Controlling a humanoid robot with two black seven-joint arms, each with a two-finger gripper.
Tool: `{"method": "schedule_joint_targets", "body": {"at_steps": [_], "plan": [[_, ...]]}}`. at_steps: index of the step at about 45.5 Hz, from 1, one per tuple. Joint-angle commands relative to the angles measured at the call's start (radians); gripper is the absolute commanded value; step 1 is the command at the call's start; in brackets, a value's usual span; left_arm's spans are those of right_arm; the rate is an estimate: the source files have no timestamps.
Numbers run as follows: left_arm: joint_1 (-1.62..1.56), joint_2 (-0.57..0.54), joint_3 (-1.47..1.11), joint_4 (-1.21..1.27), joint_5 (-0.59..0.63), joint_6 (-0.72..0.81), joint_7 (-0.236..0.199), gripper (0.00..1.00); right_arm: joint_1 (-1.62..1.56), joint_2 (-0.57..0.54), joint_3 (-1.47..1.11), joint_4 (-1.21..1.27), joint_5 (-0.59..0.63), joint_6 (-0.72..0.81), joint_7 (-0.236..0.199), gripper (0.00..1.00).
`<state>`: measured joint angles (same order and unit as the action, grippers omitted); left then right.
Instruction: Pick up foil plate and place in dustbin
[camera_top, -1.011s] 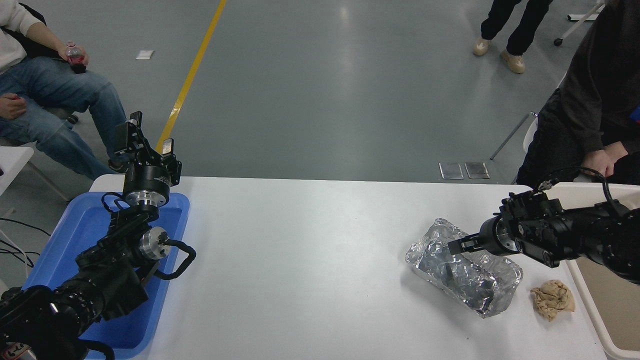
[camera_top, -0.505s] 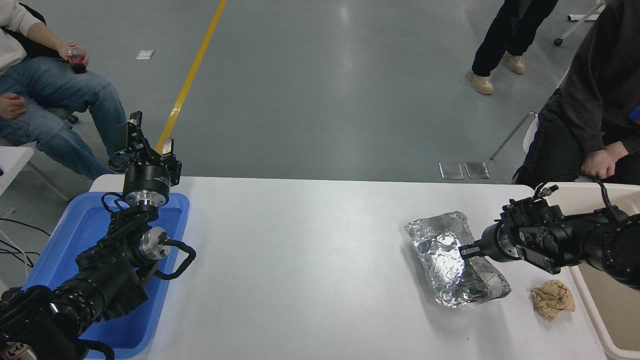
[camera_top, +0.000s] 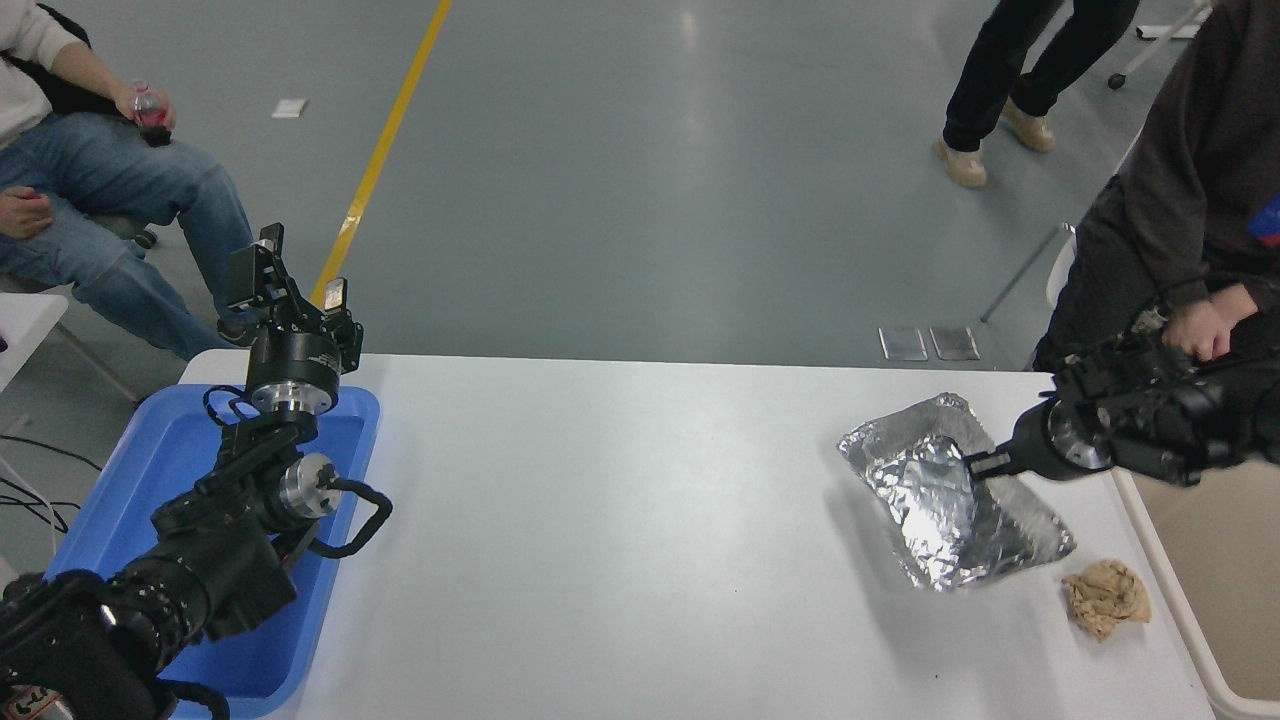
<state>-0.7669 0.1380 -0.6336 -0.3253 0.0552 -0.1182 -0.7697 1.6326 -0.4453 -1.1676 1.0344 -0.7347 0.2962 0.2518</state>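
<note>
foil plate pinched at its rim, on the way toward the dustbin

the right gripper (camera_top: 975, 464) is closed on the far-right rim of the foil plate (camera_top: 945, 505), its thin fingers pinching the crinkled edge rather than spanning the whole tray. that hold makes sense: the rim is the only thin lip the fingers can close over. because it is held by one edge, the plate hangs tilted, its far corner raised and its lower end sagging toward the tabletop (camera_top: 620, 500); a shadow beneath it suggests it is lifted clear, though whether the lowest corner touches the surface i cannot tell.

the plate sits at the right side of the tabletop, near the dustbin (camera_top: 1180, 600), whose cream rim runs along the right edge of the view. it is not yet over the opening. a crumpled brown paper ball (camera_top: 1105, 598) lies just beside the plate's lower end, between it and the bin, so a low carry might brush it.

the left gripper (camera_top: 290, 285) is parked pointing level over the blue tray (camera_top: 150, 470) at the left, well apart from the work; whether it is open i cannot tell.

a person's hand (camera_top: 1195, 325) rests close behind the right arm's wrist, worth minding as the arm swings.
</note>
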Motion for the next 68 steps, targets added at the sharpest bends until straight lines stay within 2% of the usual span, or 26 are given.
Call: {"method": "schedule_joint_targets", "body": {"at_steps": [1, 9, 18, 44, 49, 54, 63, 68], "plan": [[0.0, 0.0, 0.0, 0.0, 0.0, 0.0, 0.001, 1.0, 0.429, -0.059, -0.168, 0.349, 0.001, 0.055, 0.0, 0.0], [0.001, 0.002, 0.0, 0.0, 0.0, 0.0, 0.001, 1.0, 0.69, -0.059, -0.199, 0.464, 0.008, 0.239, 0.001, 0.0], [0.001, 0.002, 0.0, 0.0, 0.0, 0.0, 0.001, 1.0, 0.843, -0.052, -0.195, 0.472, 0.011, 0.396, 0.001, 0.0], [0.001, 0.002, 0.0, 0.0, 0.0, 0.0, 0.0, 1.0, 0.866, -0.067, -0.29, 0.455, -0.002, 0.409, -0.005, 0.0], [0.001, 0.002, 0.0, 0.0, 0.0, 0.0, 0.0, 1.0, 0.854, -0.119, -0.31, 0.443, -0.023, 0.406, -0.005, 0.0], [0.001, 0.002, 0.0, 0.0, 0.0, 0.0, 0.0, 1.0, 0.82, -0.202, -0.316, 0.412, -0.104, 0.397, -0.005, 0.0], [0.001, 0.002, 0.0, 0.0, 0.0, 0.0, 0.0, 1.0, 0.67, -0.346, -0.294, 0.21, -0.232, 0.386, -0.002, 0.0], [0.001, 0.002, 0.0, 0.0, 0.0, 0.0, 0.0, 1.0, 0.561, -0.412, -0.276, 0.13, -0.285, 0.299, 0.0, 0.0]]}}
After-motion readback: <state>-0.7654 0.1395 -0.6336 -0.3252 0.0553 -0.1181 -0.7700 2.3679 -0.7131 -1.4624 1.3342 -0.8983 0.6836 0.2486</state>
